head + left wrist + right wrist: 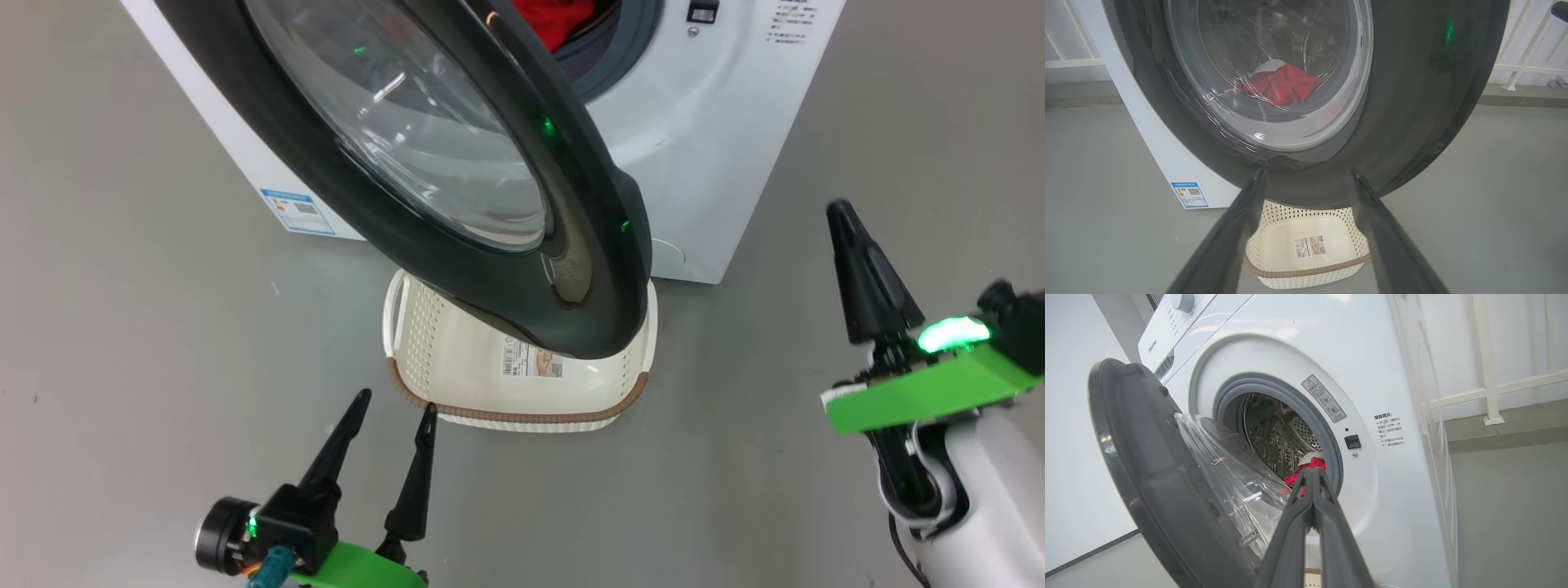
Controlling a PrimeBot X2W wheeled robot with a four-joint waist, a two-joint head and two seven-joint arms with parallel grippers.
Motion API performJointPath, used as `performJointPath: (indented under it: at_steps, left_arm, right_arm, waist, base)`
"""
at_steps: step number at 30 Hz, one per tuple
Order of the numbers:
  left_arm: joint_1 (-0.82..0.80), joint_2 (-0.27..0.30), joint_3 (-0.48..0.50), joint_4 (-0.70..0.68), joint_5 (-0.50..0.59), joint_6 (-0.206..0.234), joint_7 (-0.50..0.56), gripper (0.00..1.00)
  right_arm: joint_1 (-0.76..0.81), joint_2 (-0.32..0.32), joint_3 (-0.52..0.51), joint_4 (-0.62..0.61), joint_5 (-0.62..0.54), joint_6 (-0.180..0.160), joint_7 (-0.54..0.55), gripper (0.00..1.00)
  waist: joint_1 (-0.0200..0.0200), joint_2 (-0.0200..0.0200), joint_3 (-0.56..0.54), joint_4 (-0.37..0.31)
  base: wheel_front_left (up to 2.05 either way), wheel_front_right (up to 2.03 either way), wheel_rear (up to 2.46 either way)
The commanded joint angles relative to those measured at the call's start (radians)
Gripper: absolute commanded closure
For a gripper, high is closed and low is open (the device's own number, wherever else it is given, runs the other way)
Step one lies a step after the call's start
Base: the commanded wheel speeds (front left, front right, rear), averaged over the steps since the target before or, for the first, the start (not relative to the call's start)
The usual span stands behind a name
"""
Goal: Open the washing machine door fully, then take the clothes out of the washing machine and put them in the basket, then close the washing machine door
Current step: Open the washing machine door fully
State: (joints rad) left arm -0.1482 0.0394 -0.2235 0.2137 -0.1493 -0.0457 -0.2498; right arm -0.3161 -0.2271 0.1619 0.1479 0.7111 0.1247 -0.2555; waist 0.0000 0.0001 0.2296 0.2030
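1. Step in hand, as I judge it: the first one, opening the door fully. The washing machine door (441, 163) stands swung out from the washing machine (702, 163) but only partway, and its black rim hangs over the basket (522, 415).
2. The clothes (1284, 85) lie low in the drum as a red heap with a little white, seen through the door glass in the left wrist view and past the door's edge in the right wrist view. None are out yet.
3. The basket sits on the floor (163, 327) just in front of the machine, empty, with its paper label showing on the bottom.
4. The next move likely calls for pushing the door's inner face or free edge farther round toward its hinge side, so that both the drum mouth and the basket are uncovered.
5. The right tool (838, 214) is closed on nothing, its fingers pressed together into one point. It is held up to the right of the machine, aimed at the drum opening and clear of the door.
6. The left tool (396, 403) has its fingers spread wide and empty. It sits low, near the basket's front rim, pointing at the door's outer face.
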Motion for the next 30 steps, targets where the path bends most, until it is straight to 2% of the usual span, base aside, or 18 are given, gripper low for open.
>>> performJointPath:
  at_steps: [1, 5, 6, 8, 9, 10, 14, 21, 30]
  left_arm:
    - [-0.015, 0.011, 0.027, -0.022, 0.001, 0.000, -0.012, 0.00]
    - [-0.017, 0.011, 0.021, -0.023, -0.002, 0.002, -0.012, 0.00]
    - [-0.017, 0.011, 0.021, -0.023, -0.002, 0.002, -0.012, 0.00]
    - [-0.019, 0.011, 0.019, -0.023, -0.004, 0.003, -0.012, 0.00]
    - [-0.021, 0.011, 0.017, -0.022, -0.006, 0.004, -0.012, 0.00]
    - [-0.021, 0.011, 0.017, -0.022, -0.006, 0.004, -0.012, 0.00]
    - [-0.025, 0.011, 0.014, -0.022, -0.008, 0.004, -0.012, 0.00]
    - [-0.038, 0.011, -0.005, -0.022, -0.014, 0.006, -0.012, 0.00]
    - [-0.046, 0.011, -0.030, -0.020, -0.025, 0.009, -0.012, 0.00]
  right_arm:
    - [-0.045, -0.022, 0.048, -0.019, 0.051, 0.006, -0.006, 1.00]
    - [-0.117, -0.065, 0.160, -0.001, 0.202, 0.006, -0.006, 1.00]
    - [-0.117, -0.065, 0.160, -0.001, 0.202, 0.006, -0.006, 1.00]
    - [-0.153, -0.093, 0.235, 0.011, 0.304, 0.006, 0.001, 1.00]
    - [-0.192, -0.124, 0.298, 0.017, 0.403, 0.006, 0.029, 1.00]
    - [-0.192, -0.124, 0.298, 0.017, 0.403, 0.006, 0.029, 1.00]
    - [-0.264, -0.172, 0.372, 0.016, 0.591, 0.006, 0.109, 1.00]
    - [-0.355, -0.230, 0.417, 0.023, 0.845, 0.006, 0.324, 1.00]
    - [-0.434, -0.223, 0.354, 0.097, 1.061, 0.006, 0.631, 1.00]
  waist:
    - [0.0000, -0.0001, 0.003, 0.007]
    - [0.0000, -0.0001, 0.012, 0.019]
    - [0.0000, -0.0001, 0.012, 0.019]
    - [0.0000, -0.0001, 0.016, 0.025]
    - [0.0000, -0.0001, 0.020, 0.028]
    - [0.0000, -0.0001, 0.020, 0.028]
    - [0.0000, -0.0001, 0.027, 0.035]
    - [0.0000, -0.0001, 0.040, 0.050]
    - [0.0000, -0.0001, 0.050, 0.071]
  base:
    - [0.00, 0.00, 0.00]
    - [0.00, 0.00, 0.00]
    - [0.00, 0.00, 0.00]
    - [0.00, 0.00, 0.00]
    - [0.00, 0.00, 0.00]
    - [0.00, 0.00, 0.00]
    - [0.00, 0.00, 0.00]
    - [0.00, 0.00, 0.00]
    - [0.00, 0.00, 0.00]
